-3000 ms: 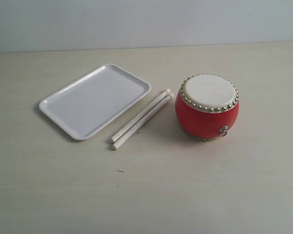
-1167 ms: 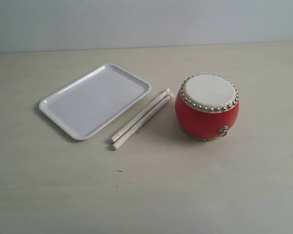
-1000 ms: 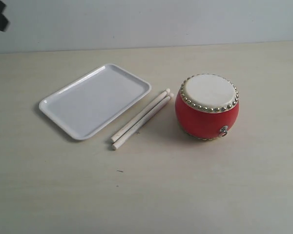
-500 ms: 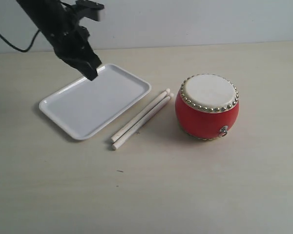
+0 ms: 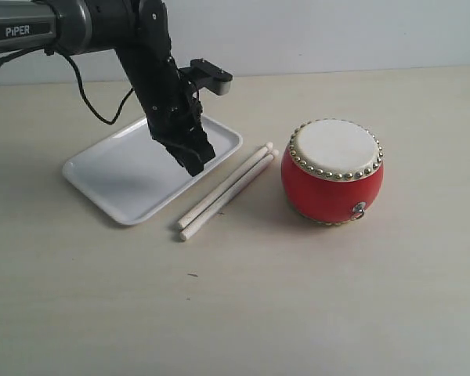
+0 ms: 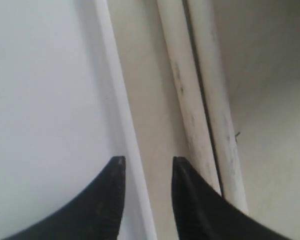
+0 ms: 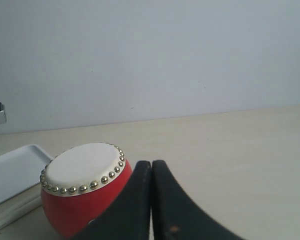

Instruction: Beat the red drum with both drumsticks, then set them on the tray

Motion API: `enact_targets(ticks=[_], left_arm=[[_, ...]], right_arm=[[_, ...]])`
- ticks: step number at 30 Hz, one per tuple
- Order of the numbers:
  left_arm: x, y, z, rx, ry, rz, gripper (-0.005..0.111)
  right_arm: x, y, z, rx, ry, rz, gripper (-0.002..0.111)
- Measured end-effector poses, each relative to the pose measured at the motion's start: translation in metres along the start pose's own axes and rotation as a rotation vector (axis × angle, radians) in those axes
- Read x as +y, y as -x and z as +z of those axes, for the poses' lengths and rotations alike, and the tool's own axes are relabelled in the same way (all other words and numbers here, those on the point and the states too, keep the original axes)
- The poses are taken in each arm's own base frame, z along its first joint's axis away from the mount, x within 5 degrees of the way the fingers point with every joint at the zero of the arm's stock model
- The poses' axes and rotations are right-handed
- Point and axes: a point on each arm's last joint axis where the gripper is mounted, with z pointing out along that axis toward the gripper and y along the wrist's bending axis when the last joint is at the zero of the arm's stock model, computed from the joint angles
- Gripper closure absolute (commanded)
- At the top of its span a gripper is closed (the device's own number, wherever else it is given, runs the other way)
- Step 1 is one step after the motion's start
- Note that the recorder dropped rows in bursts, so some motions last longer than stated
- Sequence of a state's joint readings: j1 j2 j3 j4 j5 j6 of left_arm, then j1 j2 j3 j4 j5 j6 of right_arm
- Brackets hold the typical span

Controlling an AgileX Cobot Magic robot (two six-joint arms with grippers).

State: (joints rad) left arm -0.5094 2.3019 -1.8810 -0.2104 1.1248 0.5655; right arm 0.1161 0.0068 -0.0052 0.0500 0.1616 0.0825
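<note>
red drum [image 5: 332, 172] upright, drumsticks [image 5: 225, 190] beside tray [image 5: 102, 171]

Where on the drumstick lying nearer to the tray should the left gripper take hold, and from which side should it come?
Take the nearer drumstick at mid-shaft, coming straight down with the jaws set across its width. It lies flat on the table, thin and round, tight against the second drumstick, so one finger probably has to wedge between them. The side towards the tray has a gap.

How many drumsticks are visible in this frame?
2. One drumstick lies on the table beside the tray; the second drumstick lies alongside it, on the red drum side. Neither is held; none seems hidden.
</note>
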Motion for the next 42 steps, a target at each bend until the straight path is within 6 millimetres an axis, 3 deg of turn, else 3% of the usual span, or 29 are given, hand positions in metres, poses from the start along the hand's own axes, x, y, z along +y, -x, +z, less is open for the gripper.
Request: enact_targets(ticks=[5,14,20,28,42], left_arm=[[-0.012,0.005,0.01,0.019,-0.01,0.02,0.056],[-0.029,0.013,0.016,0.07,0.114,0.117,0.056],[-0.029,0.014,0.016,0.069,0.128,0.098,0.056],[-0.044,0.019,0.019,0.069,0.121,0.117,0.056],[-0.042,0.018,0.036,0.091,0.116,0.101,0.057]], right_arm=[[0.0,0.0,0.0,0.0,0.0,0.0,0.108],[0.0,0.0,0.0,0.0,0.0,0.0,0.108],[0.0,0.0,0.0,0.0,0.0,0.0,0.108],[0.0,0.0,0.0,0.0,0.0,0.0,0.108],[0.0,0.0,0.0,0.0,0.0,0.0,0.108]])
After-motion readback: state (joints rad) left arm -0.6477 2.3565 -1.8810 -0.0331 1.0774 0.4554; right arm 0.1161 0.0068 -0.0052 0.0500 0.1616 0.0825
